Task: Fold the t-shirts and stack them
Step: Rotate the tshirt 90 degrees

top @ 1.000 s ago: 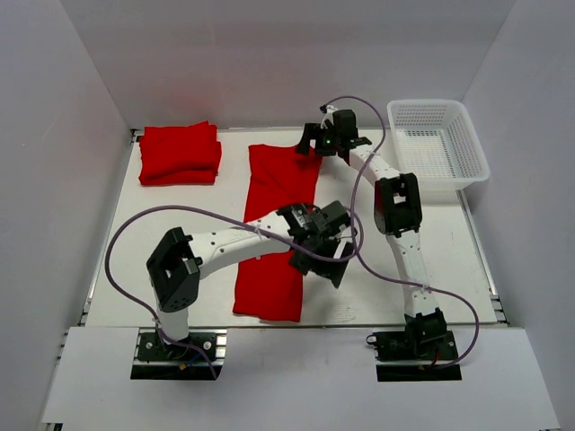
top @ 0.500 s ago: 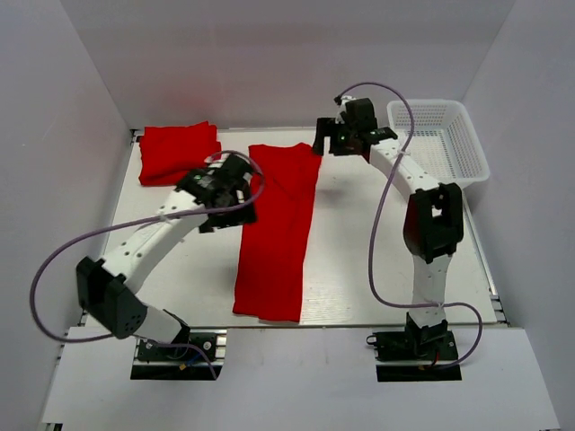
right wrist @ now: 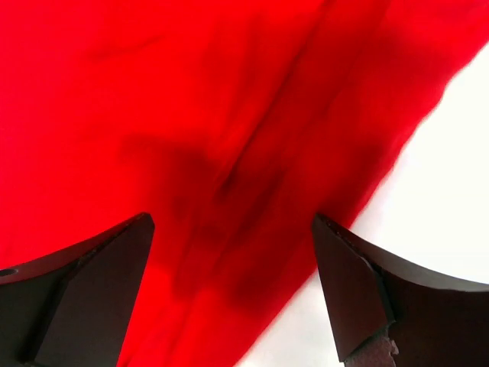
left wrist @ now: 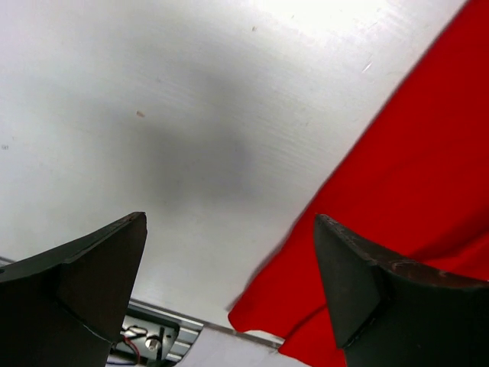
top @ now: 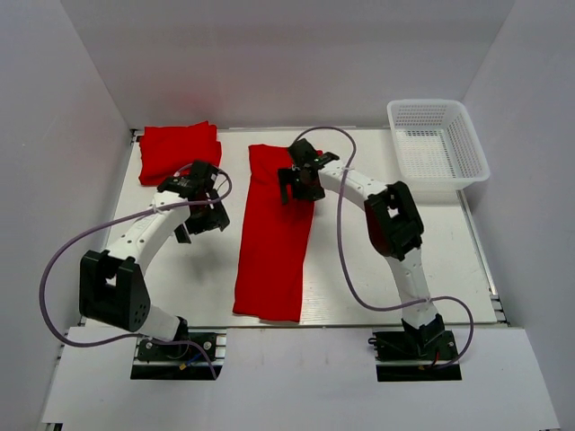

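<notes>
In the middle of the table [top: 198, 278] lies a long red shirt [top: 274, 242], running from far to near. The right gripper [top: 296, 184] hangs over its far end. Its fingers are wide apart with nothing in them, and red cloth and some bare table show under them. The left gripper [top: 205, 214] is over bare table just left of the shirt, also wide apart and holding nothing. A pile [top: 180, 153] of folded red shirts sits at the far left. A white basket [top: 427, 102] sits at the far right.
</notes>
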Robot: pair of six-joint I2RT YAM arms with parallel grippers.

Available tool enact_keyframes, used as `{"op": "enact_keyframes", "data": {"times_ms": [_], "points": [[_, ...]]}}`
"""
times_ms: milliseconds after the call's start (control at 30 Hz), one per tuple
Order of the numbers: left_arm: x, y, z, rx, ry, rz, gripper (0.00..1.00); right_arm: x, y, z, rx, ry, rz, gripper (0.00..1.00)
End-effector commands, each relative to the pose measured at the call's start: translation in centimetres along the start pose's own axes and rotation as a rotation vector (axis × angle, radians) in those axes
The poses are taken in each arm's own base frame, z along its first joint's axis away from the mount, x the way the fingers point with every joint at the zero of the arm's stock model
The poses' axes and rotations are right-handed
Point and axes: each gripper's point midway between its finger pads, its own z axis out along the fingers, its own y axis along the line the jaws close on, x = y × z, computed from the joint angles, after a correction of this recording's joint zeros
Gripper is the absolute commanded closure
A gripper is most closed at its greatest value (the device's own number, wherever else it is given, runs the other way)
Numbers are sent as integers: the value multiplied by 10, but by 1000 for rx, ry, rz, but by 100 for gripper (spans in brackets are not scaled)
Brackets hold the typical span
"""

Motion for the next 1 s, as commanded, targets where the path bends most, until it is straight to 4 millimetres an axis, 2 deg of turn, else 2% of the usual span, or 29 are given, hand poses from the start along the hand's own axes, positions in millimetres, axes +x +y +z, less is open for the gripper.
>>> {"op": "enact_keyframes", "data": {"times_ms": [0, 33, 67, 100, 200, 300, 367, 400, 433, 467, 533, 600, 633, 700, 733, 767, 800, 833, 867, 900, 933, 967], "points": [[-17, 1, -12, 64, -85, -16, 0, -4, -12, 20, 67, 29, 56, 10], [-16, 6, -11, 57, -81, -25, 0, -4, -16, 24, 81, 30, 67, 10], [-18, 5, -10, 70, -84, -26, 0, 4, -18, 37, 80, 63, 73, 10], [-12, 6, -7, 68, -66, -22, 0, 6, -20, 40, 86, 69, 76, 10], [-12, 8, -4, 85, -62, -19, 0, 5, -45, 51, 176, 87, 98, 10], [-11, 10, -1, 89, -56, -2, 0, 15, -81, 66, 280, 135, 113, 10], [-5, 5, 2, 118, -27, 31, 0, 8, -91, 69, 296, 125, 124, 10], [-7, 3, 5, 119, -30, 43, 0, 3, -111, 70, 328, 119, 137, 10], [-5, 1, 5, 131, -23, 43, 0, -4, -114, 72, 335, 107, 142, 10], [-6, -3, 4, 151, -25, 55, 0, -14, -127, 68, 346, 93, 133, 10], [-3, -11, 10, 189, -5, 93, 0, -29, -133, 68, 313, 58, 105, 10], [-4, -25, 10, 261, -7, 151, 0, -51, -131, 64, 256, -5, -1, 10], [-2, -28, 13, 272, 3, 173, 0, -66, -127, 49, 251, -48, -43, 10], [0, -41, 7, 328, 17, 212, 0, -82, -121, 36, 244, -95, -94, 10], [1, -43, 6, 344, 23, 222, 0, -99, -114, 11, 228, -146, -104, 10], [-1, -44, 6, 349, 13, 230, 0, -104, -111, 1, 211, -160, -114, 10], [5, -52, 6, 390, 27, 243, 0, -105, -108, -7, 205, -163, -121, 10], [5, -57, 4, 419, 27, 243, 0, -113, -106, -28, 214, -193, -121, 10], [12, -63, 4, 441, 40, 259, 0, -115, -100, -47, 206, -212, -132, 10], [16, -69, 3, 483, 52, 262, 0, -103, -102, -48, 219, -185, -135, 10], [22, -74, 3, 502, 60, 278, 0, -106, -99, -74, 231, -217, -103, 10], [27, -76, 2, 507, 65, 269, 0, -79, -98, -79, 232, -163, -104, 10]]}}
